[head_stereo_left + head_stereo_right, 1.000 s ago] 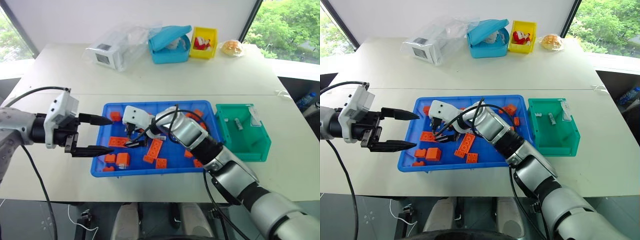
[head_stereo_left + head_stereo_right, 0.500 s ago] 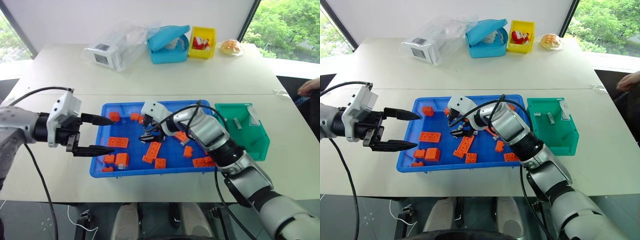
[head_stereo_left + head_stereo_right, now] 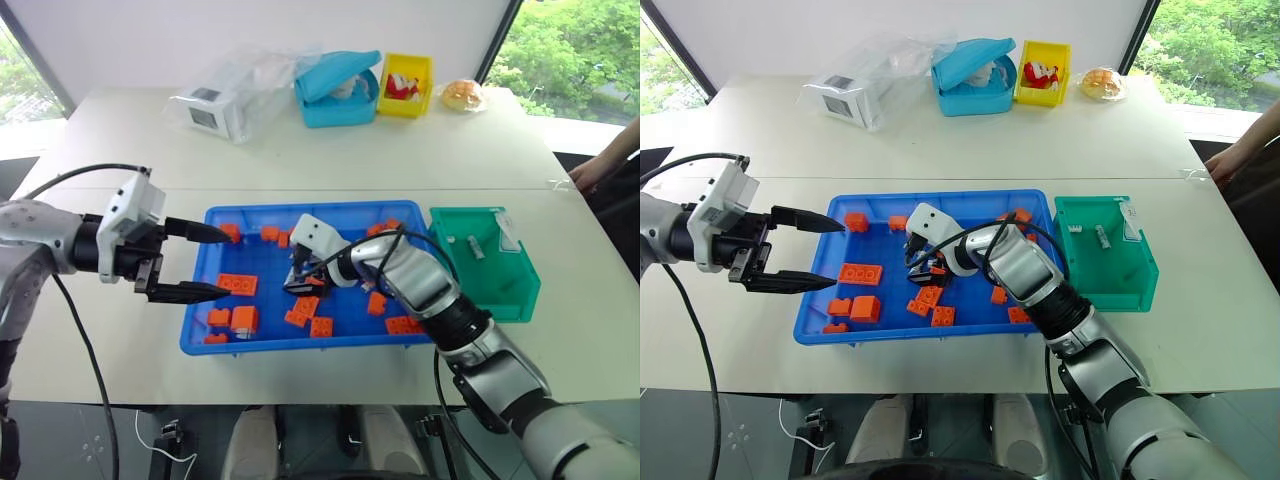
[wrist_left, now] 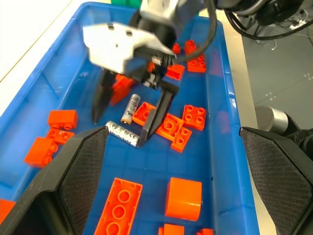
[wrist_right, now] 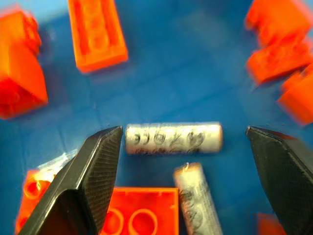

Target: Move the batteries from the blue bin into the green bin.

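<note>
While the left gripper (image 3: pixel 200 262) hangs over the left edge of the large shallow bright blue plastic bin (image 3: pixel 330 342), its two black fingers stand spread wide, one above the other in the head views, and nothing sits between them. Just past its fingertips, inside the bin, lie a long flat orange toy brick (image 3: pixel 237 284) and a chunky orange block (image 3: pixel 245 319).

Further right, in the middle of the bin, the right gripper (image 4: pixel 128 126) points down at the bin floor with its fingers parted. They straddle a small silver-grey cylindrical battery (image 5: pixel 173 138), which lies flat on the blue floor crosswise between the fingertips; one fingertip (image 5: pixel 93 166) is close to one end of it, the other (image 5: pixel 286 171) stands apart from the opposite end, and the battery is not pinched. A second battery (image 5: pixel 194 198) lies just beside the first, at an angle to it, next to an orange brick (image 5: pixel 142 210). The left wrist view shows the same pair of batteries (image 4: pixel 126 121) under the right gripper's fingers, with more orange bricks (image 4: pixel 183 125) scattered nearby.

To the right of that gripper, beyond the bin's right wall and just beside it, sits the small deep teal-green plastic bin (image 3: pixel 520 295). Two small batteries (image 3: pixel 469 244) lie on its floor.
</note>
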### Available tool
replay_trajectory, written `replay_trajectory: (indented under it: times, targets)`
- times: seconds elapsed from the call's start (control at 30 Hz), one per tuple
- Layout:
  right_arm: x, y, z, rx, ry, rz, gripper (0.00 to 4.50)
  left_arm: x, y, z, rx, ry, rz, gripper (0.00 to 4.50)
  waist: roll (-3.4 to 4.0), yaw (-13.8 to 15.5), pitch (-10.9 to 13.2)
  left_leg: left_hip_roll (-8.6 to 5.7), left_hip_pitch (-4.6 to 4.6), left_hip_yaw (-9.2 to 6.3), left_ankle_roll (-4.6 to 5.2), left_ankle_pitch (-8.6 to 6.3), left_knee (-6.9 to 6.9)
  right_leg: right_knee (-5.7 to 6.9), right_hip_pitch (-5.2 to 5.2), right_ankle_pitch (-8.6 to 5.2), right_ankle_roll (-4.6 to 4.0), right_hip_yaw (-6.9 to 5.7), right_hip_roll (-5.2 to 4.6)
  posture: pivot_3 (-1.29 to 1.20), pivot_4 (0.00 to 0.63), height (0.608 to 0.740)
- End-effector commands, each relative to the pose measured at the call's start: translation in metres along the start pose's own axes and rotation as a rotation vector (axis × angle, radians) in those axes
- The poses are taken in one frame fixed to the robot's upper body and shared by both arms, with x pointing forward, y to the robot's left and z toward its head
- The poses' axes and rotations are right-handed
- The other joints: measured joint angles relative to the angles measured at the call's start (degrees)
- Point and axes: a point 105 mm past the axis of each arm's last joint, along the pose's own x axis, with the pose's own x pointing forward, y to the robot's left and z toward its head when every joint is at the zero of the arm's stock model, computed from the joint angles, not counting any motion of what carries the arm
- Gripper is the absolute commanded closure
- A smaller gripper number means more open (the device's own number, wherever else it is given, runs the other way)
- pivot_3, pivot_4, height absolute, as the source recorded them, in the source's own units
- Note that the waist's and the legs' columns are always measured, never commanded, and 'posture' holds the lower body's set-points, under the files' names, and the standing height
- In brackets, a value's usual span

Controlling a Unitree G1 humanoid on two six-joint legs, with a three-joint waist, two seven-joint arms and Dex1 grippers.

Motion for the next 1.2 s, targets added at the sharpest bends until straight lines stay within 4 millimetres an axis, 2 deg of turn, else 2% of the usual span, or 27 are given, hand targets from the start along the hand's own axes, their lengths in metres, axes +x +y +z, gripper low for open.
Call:
replay_trajectory:
  times: [0.03, 0.07, 0.13, 0.27, 0.3, 0.4, 0.47, 0.6, 0.67, 0.77, 0.87, 0.97, 1.0, 1.03, 1.1, 1.2]
  targets:
    - [0.004, 0.001, -0.008, -0.003, 0.015, 0.005, 0.89, 0.0, -0.002, 0.006, 0.031, -0.004, -0.01, 0.0, 0.0, 0.0, 0.0, 0.0, 0.0, -0.01, 0.0, 0.0, 0.0, 0.0, 0.0, 0.0, 0.0, 0.0, 0.0, 0.0, 0.15, 0.736]
    - [0.004, 0.001, -0.008, -0.002, 0.015, 0.007, 1.24, 0.0, -0.003, 0.006, 0.03, -0.006, -0.013, 0.0, 0.0, 0.0, 0.0, 0.0, 0.0, -0.01, 0.0, 0.0, 0.0, 0.01, 0.0, 0.0, 0.0, 0.0, 0.0, 0.0, 0.15, 0.736]
    - [0.002, 0.0, -0.006, 0.001, 0.004, 0.009, 2.23, 0.002, -0.003, 0.006, 0.029, -0.008, -0.016, 0.0, 0.0, 0.0, 0.0, 0.0, 0.0, -0.02, 0.0, 0.0, 0.0, 0.01, 0.0, 0.0, 0.0, 0.0, 0.01, 0.0, 0.15, 0.736]
    - [-0.009, -0.003, 0.006, -0.001, -0.041, 0.004, 2.29, 0.004, -0.004, 0.005, 0.024, -0.018, -0.021, 0.0, 0.0, 0.1, 0.0, 0.0, 0.0, -0.01, 0.0, 0.0, 0.0, 0.01, 0.0, 0.0, 0.01, 0.0, 0.01, 0.0, 0.15, 0.736]
    - [-0.02, -0.007, 0.014, 0.008, -0.072, -0.006, 2.29, 0.006, -0.004, 0.005, 0.023, -0.022, -0.024, 0.0, 0.0, 0.1, 0.0, 0.0, 0.0, -0.01, 0.0, 0.0, 0.0, 0.01, 0.0, 0.0, 0.01, 0.0, 0.0, 0.0, 0.15, 0.736]
    - [-0.062, -0.029, 0.029, 0.016, -0.142, -0.082, 2.29, 0.011, -0.005, 0.003, 0.017, -0.035, -0.031, 0.0, 0.01, 0.5, 0.0, 0.0, -0.04, -0.01, 0.0, 0.0, 0.01, 0.0, -0.01, 0.0, 0.01, 0.0, -0.01, 0.0, 0.15, 0.736]
    - [-0.095, -0.05, 0.027, 0.03, -0.155, -0.18, 2.29, 0.014, -0.005, 0.002, 0.015, -0.04, -0.032, 0.0, -0.01, 0.6, 0.0, -0.03, -0.08, -0.02, 0.0, 0.0, 0.05, -0.02, 0.0, 0.0, 0.02, -0.01, -0.04, 0.0, 0.15, 0.736]
    - [-0.171, -0.09, -0.003, 0.098, -0.103, -0.401, 2.29, 0.018, -0.004, 0.0, 0.015, -0.05, -0.031, 0.0, -0.03, 0.7, 0.0, -0.05, -0.1, -0.02, 0.0, 0.0, 0.06, -0.12, 0.01, -0.06, -0.04, -0.02, -0.07, 0.0, 0.15, 0.736]
    - [-0.203, -0.099, -0.022, 0.128, -0.054, -0.483, 2.29, 0.019, -0.002, 0.0, 0.015, -0.053, -0.03, 0.0, -0.03, 0.6, 0.0, -0.05, -0.1, -0.02, 0.02, -0.01, 0.01, -0.13, 0.0, -0.13, -0.1, -0.02, -0.06, 0.0, 0.15, 0.736]
    - [-0.232, -0.102, -0.046, 0.17, 0.005, -0.552, 2.29, 0.021, 0.0, -0.002, 0.02, -0.049, -0.026, 0.0, -0.04, 0.2, 0.0, -0.04, -0.08, -0.03, 0.03, -0.02, -0.07, -0.13, -0.03, -0.15, -0.1, -0.01, -0.01, 0.0, 0.15, 0.736]
    - [-0.241, -0.095, -0.068, 0.205, 0.056, -0.556, 2.29, 0.023, 0.004, -0.004, 0.025, -0.046, -0.02, 0.0, -0.03, -0.1, 0.0, -0.02, 0.07, 0.02, 0.04, -0.02, -0.08, -0.05, -0.02, -0.1, -0.03, 0.12, 0.07, 0.0, 0.15, 0.736]
    - [-0.234, -0.088, -0.074, 0.203, 0.064, -0.53, 0.83, 0.026, 0.007, -0.002, 0.036, -0.055, -0.026, 0.0, -0.01, -0.1, 0.1, 0.0, 0.08, -0.01, 0.04, -0.02, -0.07, -0.02, -0.04, -0.11, -0.01, 0.12, 0.1, 0.0, 0.15, 0.736]
    - [-0.232, -0.088, -0.072, 0.192, 0.064, -0.526, 0.19, 0.027, 0.007, -0.001, 0.039, -0.057, -0.029, 0.0, -0.02, -0.1, 0.1, -0.01, 0.07, 0.0, 0.04, -0.02, -0.05, -0.01, -0.03, -0.13, -0.01, 0.13, 0.08, 0.0, 0.15, 0.736]
    - [-0.231, -0.089, -0.071, 0.175, 0.066, -0.523, 0.02, 0.027, 0.007, 0.0, 0.042, -0.058, -0.032, 0.0, -0.02, 0.0, 0.1, -0.01, 0.07, 0.0, 0.04, -0.02, -0.03, -0.01, -0.03, -0.14, -0.02, 0.13, 0.07, 0.0, 0.15, 0.736]
    - [-0.229, -0.09, -0.063, 0.138, 0.057, -0.51, 0.02, 0.028, 0.008, 0.0, 0.047, -0.059, -0.036, 0.0, -0.02, 0.0, 0.1, -0.03, 0.07, 0.02, 0.04, -0.02, -0.01, -0.03, 0.0, -0.19, -0.1, 0.14, 0.03, 0.0, 0.15, 0.736]
    - [-0.218, -0.09, -0.035, 0.04, 0.003, -0.453, 0.02, 0.027, 0.008, 0.001, 0.051, -0.061, -0.034, 0.0, 0.0, -0.2, 0.1, -0.03, 0.06, 0.04, 0.04, -0.02, -0.01, -0.03, -0.02, -0.19, -0.16, 0.15, 0.03, 0.0, 0.15, 0.736]
